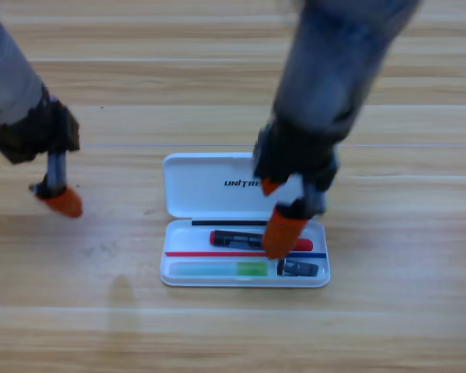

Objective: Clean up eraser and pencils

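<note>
A: So where does the right gripper (283, 233) stand?
B: Over the white case (188, 185), its tip just above the eraser (301, 269) in the tray's lower right corner; whether it pinches, I cannot tell.
A: The pencils?
B: The red-ended pencil (237, 238) and the green pencil (220, 270) lie lengthwise in the tray, left to right. The left gripper (60, 199) moves well apart, left, with bare table (404, 326) all round.

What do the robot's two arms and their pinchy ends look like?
Both arms are thick grey tubes coming in from the top. Each ends in a chunky black block with a tool of orange jaws, shaped like blunt carrot tips. The left tool sits on a short dark stem. The right tool shows one big orange jaw and a smaller orange tip behind it. No cables or writing show on them.
</note>
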Robot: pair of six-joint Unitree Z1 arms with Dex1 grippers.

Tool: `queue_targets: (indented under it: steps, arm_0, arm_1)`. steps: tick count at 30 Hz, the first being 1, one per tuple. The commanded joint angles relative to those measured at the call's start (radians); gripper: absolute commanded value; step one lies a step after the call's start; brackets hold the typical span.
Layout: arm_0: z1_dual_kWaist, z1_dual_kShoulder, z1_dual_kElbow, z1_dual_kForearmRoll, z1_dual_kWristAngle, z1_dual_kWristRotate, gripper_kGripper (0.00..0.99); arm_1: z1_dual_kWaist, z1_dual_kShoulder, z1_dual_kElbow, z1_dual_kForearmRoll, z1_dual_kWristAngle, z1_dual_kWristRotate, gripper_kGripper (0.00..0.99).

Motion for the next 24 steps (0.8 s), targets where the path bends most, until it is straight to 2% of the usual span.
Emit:
queue_targets:
  steps: [1, 5, 9, 13, 15, 20, 24]
  arm_0:
    - [0.104, 0.040, -0.083, -0.049, -0.055, 0.018, 0.925]
    - [0.162, 0.127, -0.183, -0.075, -0.115, 0.041, 0.770]
    - [0.194, 0.242, -0.301, -0.092, -0.173, 0.062, 0.569]
    - [0.211, 0.333, -0.374, -0.125, -0.251, 0.084, 0.241]
    - [0.213, 0.377, -0.416, -0.124, -0.301, 0.094, 0.000]
    - [0.213, 0.460, -0.453, -0.109, -0.425, 0.080, 0.000]
    - [0.213, 0.552, -0.555, 0.016, -0.508, 0.067, 0.000]
  arm_1:
    - [0.016, -0.358, 0.215, -0.055, 0.112, 0.058, 0.942]
    - [-0.045, -0.555, 0.463, -0.261, 0.168, 0.113, 0.946]
    - [-0.073, -0.679, 0.631, -0.391, 0.215, 0.158, 0.966]
    - [-0.102, -0.722, 0.701, -0.429, 0.247, 0.170, 0.985]
    - [-0.123, -0.722, 0.710, -0.429, 0.278, 0.168, 0.985]
    - [-0.125, -0.732, 0.717, -0.429, 0.301, 0.168, 0.985]
    - [-0.125, -0.745, 0.718, -0.432, 0.301, 0.168, 0.986]
